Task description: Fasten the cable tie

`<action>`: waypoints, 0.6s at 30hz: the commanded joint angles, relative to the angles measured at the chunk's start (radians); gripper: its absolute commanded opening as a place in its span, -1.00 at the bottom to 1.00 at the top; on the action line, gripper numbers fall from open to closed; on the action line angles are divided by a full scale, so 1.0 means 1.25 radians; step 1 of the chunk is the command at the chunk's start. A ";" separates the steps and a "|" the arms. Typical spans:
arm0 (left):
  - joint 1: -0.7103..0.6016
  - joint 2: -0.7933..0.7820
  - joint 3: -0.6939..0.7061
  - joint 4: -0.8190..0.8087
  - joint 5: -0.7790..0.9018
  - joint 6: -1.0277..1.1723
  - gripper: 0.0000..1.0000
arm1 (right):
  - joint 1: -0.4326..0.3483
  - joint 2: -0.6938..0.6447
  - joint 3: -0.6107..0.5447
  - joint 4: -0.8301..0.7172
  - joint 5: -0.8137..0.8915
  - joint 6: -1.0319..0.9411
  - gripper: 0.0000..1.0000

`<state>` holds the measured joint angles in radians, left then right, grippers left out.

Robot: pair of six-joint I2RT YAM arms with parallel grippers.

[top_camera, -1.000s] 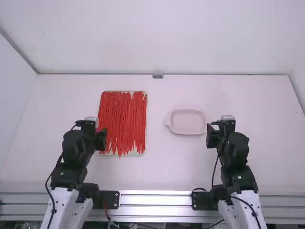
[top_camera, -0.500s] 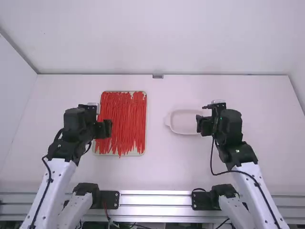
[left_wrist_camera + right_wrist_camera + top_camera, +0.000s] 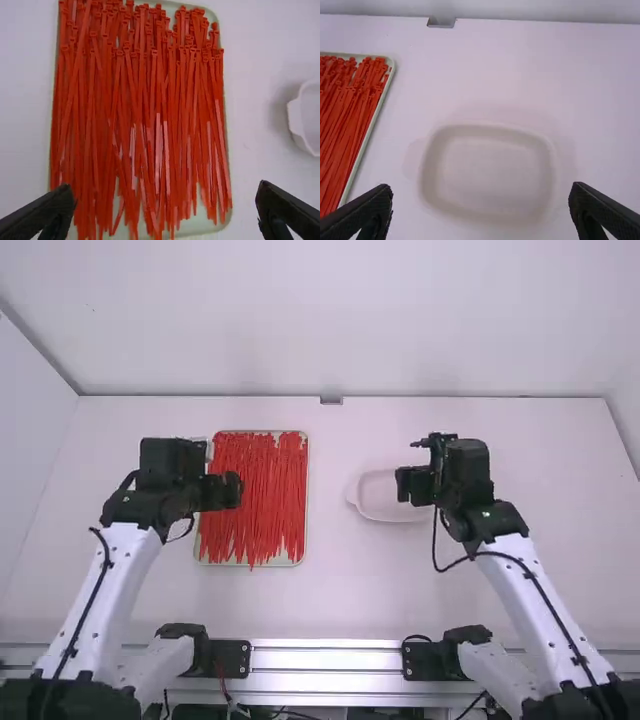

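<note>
The left pincer (image 3: 222, 491) is hovering wide open and empty over the red cable ties (image 3: 258, 495) piled on a tray (image 3: 306, 480), the right pincer (image 3: 407, 485) likewise agape above the white dish (image 3: 385, 502).

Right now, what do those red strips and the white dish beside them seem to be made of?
The red strips look like thin flexible plastic, probably nylon: glossy streaks, small square heads. The white dish looks like smooth matte plastic, possibly ceramic: soft rounded rim, no glare.
</note>
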<state>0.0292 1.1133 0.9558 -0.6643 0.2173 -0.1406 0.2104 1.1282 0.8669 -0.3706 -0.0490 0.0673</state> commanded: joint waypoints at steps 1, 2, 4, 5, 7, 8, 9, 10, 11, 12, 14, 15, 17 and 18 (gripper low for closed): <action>0.002 0.020 0.035 -0.010 0.018 -0.013 0.93 | 0.008 0.017 0.039 -0.006 -0.003 0.010 0.92; 0.002 0.027 0.041 -0.014 0.018 -0.016 0.95 | 0.007 0.024 0.045 -0.008 -0.004 0.011 0.94; 0.002 0.035 0.048 -0.019 0.021 -0.021 0.97 | 0.008 0.031 0.050 -0.010 -0.004 0.011 0.95; 0.003 0.039 0.051 -0.021 0.021 -0.021 0.97 | 0.008 0.034 0.053 -0.012 -0.004 0.011 0.96; 0.003 0.044 0.056 -0.019 0.022 -0.022 0.98 | 0.010 0.037 0.055 -0.016 -0.004 0.012 0.96; 0.003 0.045 0.057 -0.018 0.022 -0.022 0.99 | 0.012 0.037 0.056 -0.019 -0.004 0.012 0.96; 0.003 0.046 0.057 -0.015 0.023 -0.022 0.99 | 0.010 0.038 0.056 -0.021 -0.004 0.009 0.96; 0.003 0.046 0.057 -0.012 0.023 -0.022 0.99 | 0.009 0.038 0.056 -0.022 -0.004 0.008 0.96; 0.003 0.046 0.057 -0.011 0.023 -0.022 0.99 | 0.009 0.038 0.056 -0.023 -0.004 0.008 0.96; 0.002 0.046 0.057 -0.009 0.023 -0.022 0.99 | 0.009 0.038 0.056 -0.023 -0.004 0.008 0.96; 0.004 0.046 0.057 -0.007 0.023 -0.022 0.99 | 0.009 0.038 0.056 -0.022 -0.005 -0.002 0.96; 0.005 0.046 0.057 -0.004 0.023 -0.022 0.99 | 0.009 0.038 0.056 -0.022 -0.004 -0.012 0.96; 0.000 0.047 0.057 0.004 0.023 -0.022 0.99 | 0.009 0.038 0.056 -0.022 -0.004 -0.013 0.96; -0.003 0.049 0.056 0.009 0.022 -0.021 0.99 | 0.009 0.038 0.056 -0.023 -0.005 -0.013 0.96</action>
<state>0.0288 1.1679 0.9977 -0.6563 0.2356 -0.1627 0.2180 1.1687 0.8993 -0.3965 -0.0528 0.0597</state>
